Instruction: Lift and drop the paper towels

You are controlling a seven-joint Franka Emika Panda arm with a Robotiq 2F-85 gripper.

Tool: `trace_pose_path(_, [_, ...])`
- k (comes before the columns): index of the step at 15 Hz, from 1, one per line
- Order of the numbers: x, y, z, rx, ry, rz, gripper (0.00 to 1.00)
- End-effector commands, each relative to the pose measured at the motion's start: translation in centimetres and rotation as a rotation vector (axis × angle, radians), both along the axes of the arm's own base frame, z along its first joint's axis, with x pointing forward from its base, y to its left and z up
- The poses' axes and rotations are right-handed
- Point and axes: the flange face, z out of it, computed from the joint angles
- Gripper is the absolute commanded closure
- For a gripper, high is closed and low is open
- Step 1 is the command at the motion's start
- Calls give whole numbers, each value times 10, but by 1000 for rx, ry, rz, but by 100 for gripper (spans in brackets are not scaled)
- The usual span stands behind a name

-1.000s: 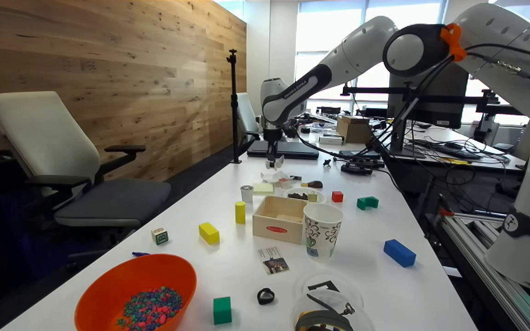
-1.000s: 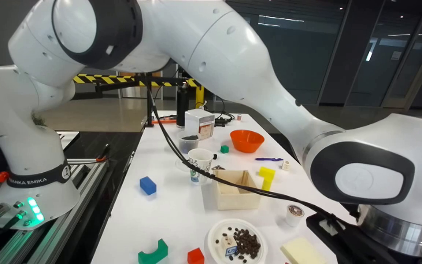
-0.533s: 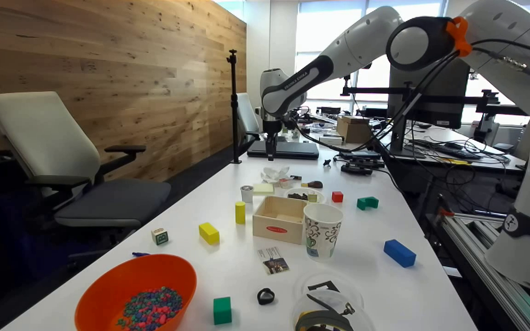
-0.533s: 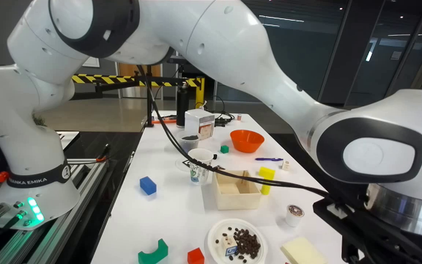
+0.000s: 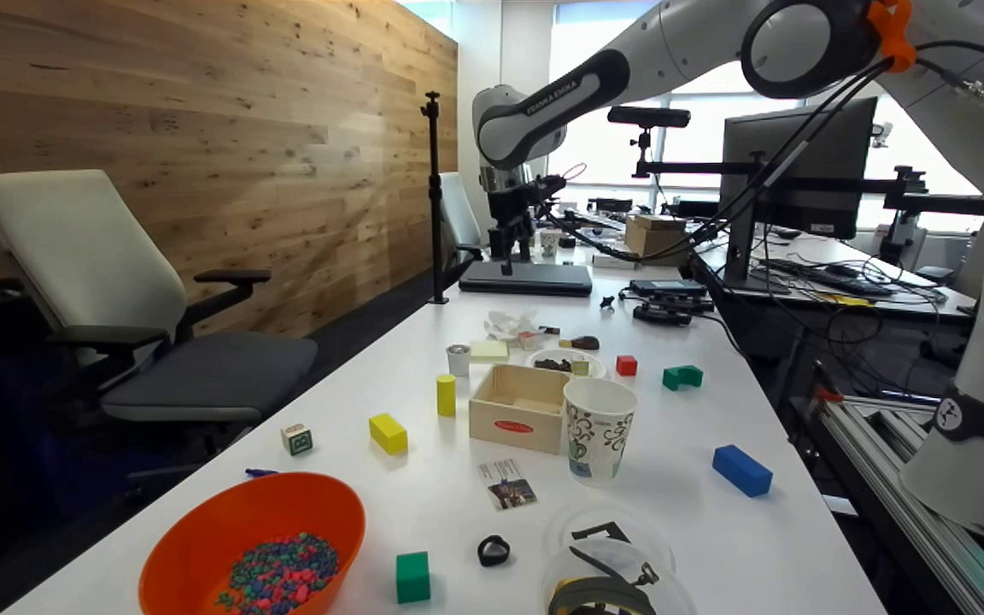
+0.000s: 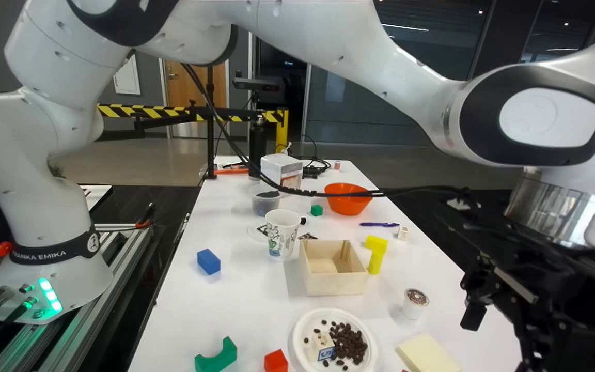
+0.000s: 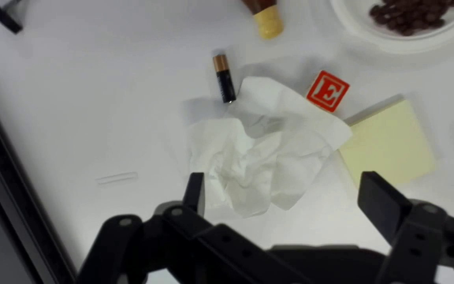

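We saw the white paper towel (image 7: 266, 154) lying crumpled on the counter (image 5: 757, 547), in loose folds. Higher up hung the gripper (image 7: 282, 183), well apart from the towel, and its jaws were spread wide. Near one edge of the towel we noticed a black battery (image 7: 225, 81) with a copper-coloured end; we could not tell whether it touched the towel. Just beside another edge lay a red-and-white block (image 7: 327, 91) with the letter E, and a corner of the towel reached as far as the yellow note pad (image 7: 388, 146).

A little farther there stood a white coffee pod (image 6: 415, 306), and a plate (image 6: 300, 333) carried dark coffee beans (image 6: 350, 341) together with a small block (image 6: 323, 346) showing the number 5. Near this plate we found a red cube (image 5: 626, 366) and a green arch block (image 5: 682, 377). Next came an open wooden box (image 5: 513, 427), and just beside it a patterned paper cup (image 5: 599, 427) was standing upright. In an exterior view the blue block (image 5: 741, 470) lay well apart from the box, near the counter's long edge. Well apart from the towel also stood the orange bowl (image 5: 202, 523), in which we could see many small coloured pieces (image 5: 287, 571).
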Motion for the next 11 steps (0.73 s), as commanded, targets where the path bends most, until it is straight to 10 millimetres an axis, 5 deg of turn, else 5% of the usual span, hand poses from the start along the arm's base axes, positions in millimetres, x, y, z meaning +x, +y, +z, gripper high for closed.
trace_pose_path(1, [-5, 22, 23, 10, 41, -177, 0])
trace_pose_path(11, [0, 25, 17, 2, 41, -166, 0])
